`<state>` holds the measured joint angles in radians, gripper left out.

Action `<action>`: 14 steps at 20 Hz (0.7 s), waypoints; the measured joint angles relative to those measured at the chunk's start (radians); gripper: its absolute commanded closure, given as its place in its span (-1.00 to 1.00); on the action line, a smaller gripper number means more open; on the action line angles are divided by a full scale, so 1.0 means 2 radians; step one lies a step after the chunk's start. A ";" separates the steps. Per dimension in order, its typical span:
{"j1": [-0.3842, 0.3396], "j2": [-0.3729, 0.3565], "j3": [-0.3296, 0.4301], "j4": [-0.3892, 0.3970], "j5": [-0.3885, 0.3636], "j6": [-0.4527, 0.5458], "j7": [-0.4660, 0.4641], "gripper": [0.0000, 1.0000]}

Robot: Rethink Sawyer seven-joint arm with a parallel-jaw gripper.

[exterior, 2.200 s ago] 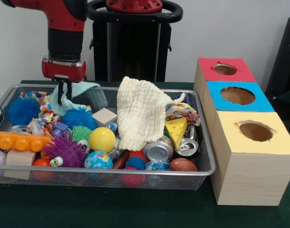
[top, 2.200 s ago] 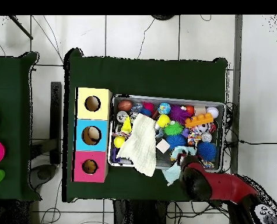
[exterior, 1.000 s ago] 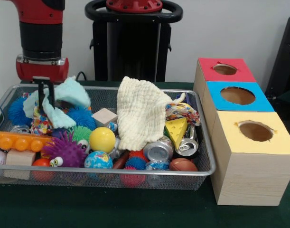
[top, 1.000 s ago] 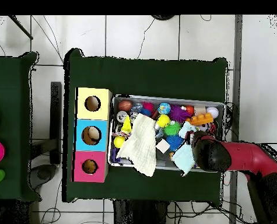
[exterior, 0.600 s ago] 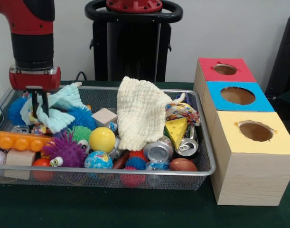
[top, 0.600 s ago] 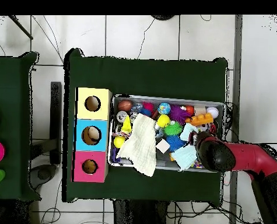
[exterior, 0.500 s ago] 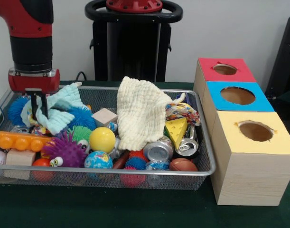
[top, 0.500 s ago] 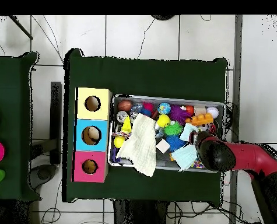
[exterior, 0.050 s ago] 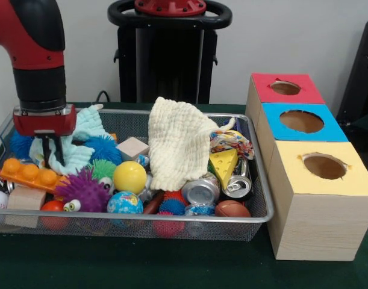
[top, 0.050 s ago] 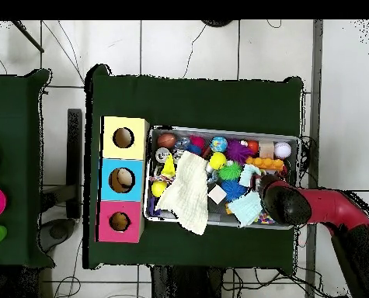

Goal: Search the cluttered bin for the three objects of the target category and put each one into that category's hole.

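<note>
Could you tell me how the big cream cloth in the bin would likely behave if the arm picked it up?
The cream cloth would probably go limp and hang, since it already drapes in soft folds over the toys beneath. It looks light for its spread. Its lower edge lies on a can, so lifting might nudge things under it.

Robot lab: green-clothed table point(top, 0.050 s ago: 195, 101), tiled floor point(top, 0.050 s ago: 187, 46) with loose cables point(top, 0.050 s ago: 191, 50).

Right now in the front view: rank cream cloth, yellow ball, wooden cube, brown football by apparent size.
1. cream cloth, by far the largest.
2. yellow ball.
3. wooden cube and brown football: they look alike, and the football sits nearer the camera and is partly hidden by the bin rim, so I won't rank them.
</note>
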<state>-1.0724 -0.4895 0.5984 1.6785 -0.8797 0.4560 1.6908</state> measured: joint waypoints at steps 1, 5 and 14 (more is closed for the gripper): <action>-0.001 0.002 0.001 -0.001 -0.002 0.000 0.000 1.00; -0.002 0.006 0.007 -0.002 -0.014 0.000 -0.002 -1.00; 0.006 0.003 0.009 -0.002 -0.030 0.001 -0.003 -1.00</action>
<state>-1.0605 -0.4843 0.6167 1.6752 -0.9389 0.4570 1.6847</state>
